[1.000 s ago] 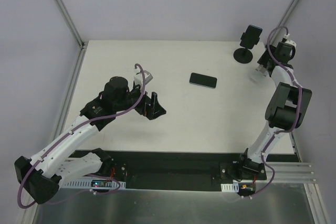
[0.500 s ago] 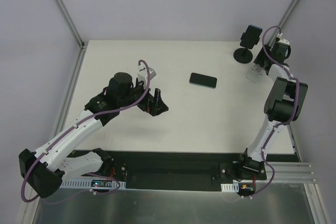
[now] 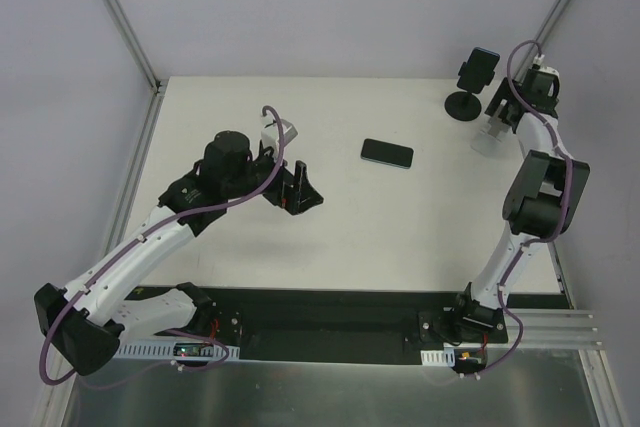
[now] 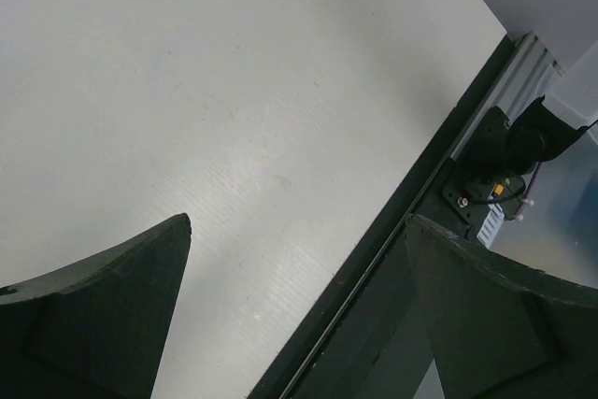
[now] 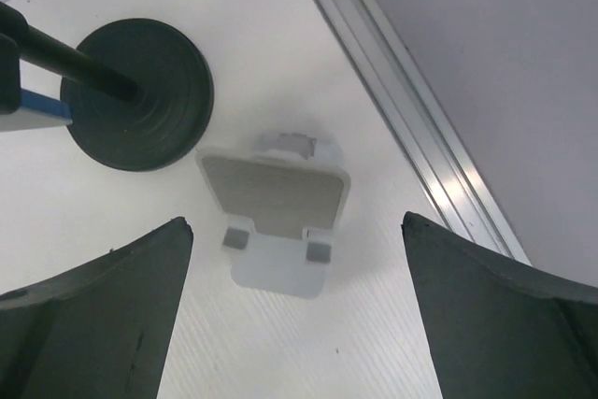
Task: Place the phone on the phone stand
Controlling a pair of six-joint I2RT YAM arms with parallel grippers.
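Plainly, the phone (image 3: 387, 153) lay flat on the table (image 3: 230, 107), well left of the stand (image 5: 271, 195)
Right gripper (image 5: 297, 231) hung over the stand, fingers spread wide and empty; left gripper (image 3: 298, 191), far left of the stand, was likewise spread, holding nothing

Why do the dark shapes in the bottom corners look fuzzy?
Left wrist view: fingers of the left gripper, probably too near to focus; the table is sharp. Right wrist view: the right gripper looks equally soft, the white stand crisp.
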